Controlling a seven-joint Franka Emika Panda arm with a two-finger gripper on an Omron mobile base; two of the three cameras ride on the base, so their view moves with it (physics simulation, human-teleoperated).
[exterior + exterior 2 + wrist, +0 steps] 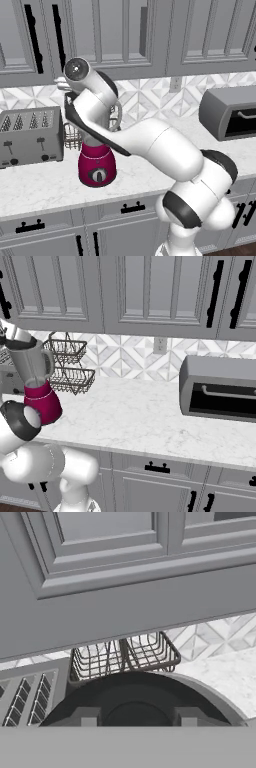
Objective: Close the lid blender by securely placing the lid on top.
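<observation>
The blender stands on the counter with its magenta base (96, 167) and grey dial facing front; my arm hides its jar in the left base view. From the right base view the clear jar (31, 366) rises at the far left, and the black lid (19, 345) sits level across its mouth. In the hand view the round black lid (135, 692) lies right below the hand, inside the jar's grey rim. My gripper (136, 717) is shut on the lid, with a fingertip on either side of its raised middle.
A grey four-slot toaster (30, 135) stands left of the blender. A two-tier wire basket rack (67, 363) sits just behind it by the tiled wall. A grey oven-like box (220, 388) is far right. Upper cabinets (125, 587) hang close above the hand.
</observation>
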